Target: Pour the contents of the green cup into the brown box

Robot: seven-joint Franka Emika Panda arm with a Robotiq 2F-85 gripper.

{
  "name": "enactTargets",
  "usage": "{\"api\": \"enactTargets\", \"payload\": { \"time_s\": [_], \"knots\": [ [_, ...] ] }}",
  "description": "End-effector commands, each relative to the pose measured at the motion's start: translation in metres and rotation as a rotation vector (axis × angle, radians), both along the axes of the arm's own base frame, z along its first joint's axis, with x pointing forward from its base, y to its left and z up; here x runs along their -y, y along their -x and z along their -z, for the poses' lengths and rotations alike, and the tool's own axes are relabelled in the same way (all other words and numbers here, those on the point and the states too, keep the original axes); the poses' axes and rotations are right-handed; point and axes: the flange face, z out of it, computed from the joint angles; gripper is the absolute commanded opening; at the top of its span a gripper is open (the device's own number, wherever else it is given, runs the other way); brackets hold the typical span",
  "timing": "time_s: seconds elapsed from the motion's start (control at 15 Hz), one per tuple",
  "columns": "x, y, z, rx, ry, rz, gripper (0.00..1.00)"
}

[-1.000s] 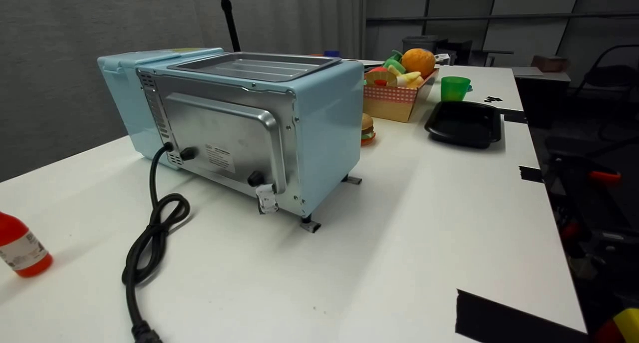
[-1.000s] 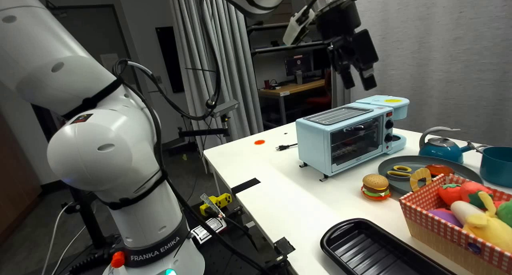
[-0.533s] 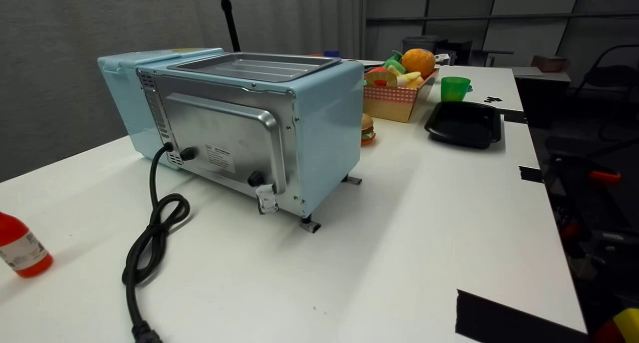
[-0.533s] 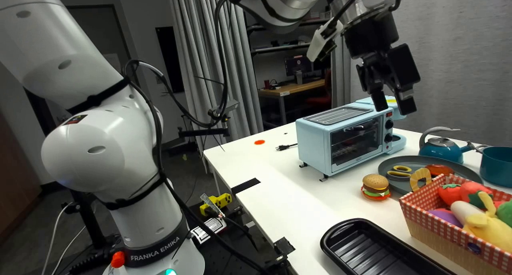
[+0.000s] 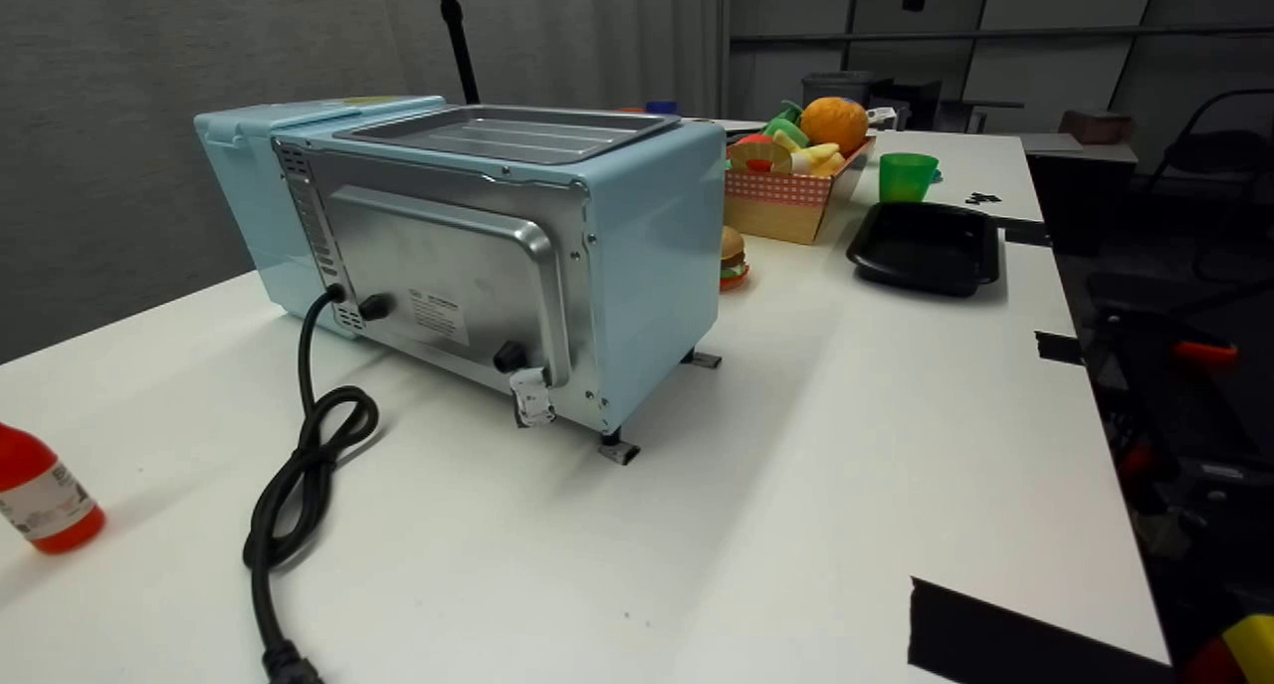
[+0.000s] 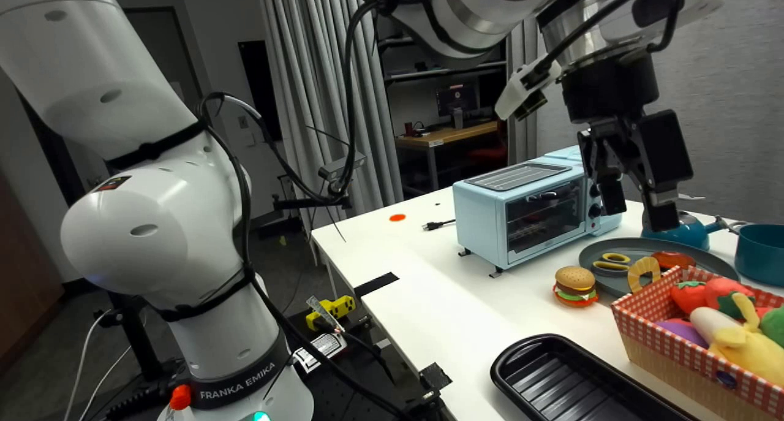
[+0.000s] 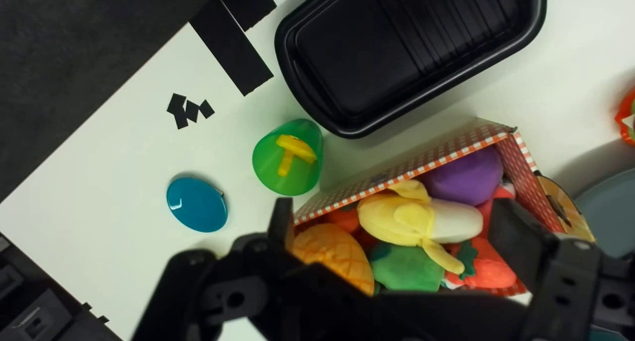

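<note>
The claw [image 6: 638, 211] is hanging spread and empty, surely needing dead-centre lining-up and a soft squeeze on that upright green cup [image 7: 301, 175]!

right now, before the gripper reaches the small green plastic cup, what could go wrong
The small green plastic cup stands close beside the black ribbed rectangular tray, so the open black gripper might bump the tray. The brown open-topped box with red-checked trim is heaped with soft-looking toy fruit, so the cup's small yellow contents could bounce or roll onto the white tabletop.
</note>
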Motion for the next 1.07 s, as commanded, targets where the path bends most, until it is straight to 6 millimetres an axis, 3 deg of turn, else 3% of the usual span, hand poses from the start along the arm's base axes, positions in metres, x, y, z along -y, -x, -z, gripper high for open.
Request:
{"api": "enactTargets", "payload": {
  "time_s": [0.0, 0.6, 1.0],
  "knots": [
    [0.025, -0.01, 0.019, 0.0, 0.029, -0.017, 1.0],
    [0.068, -0.034, 0.068, 0.021, 0.023, -0.046, 1.0],
    [0.097, -0.026, 0.086, -0.034, 0.02, -0.038, 1.0]
  ]
}}
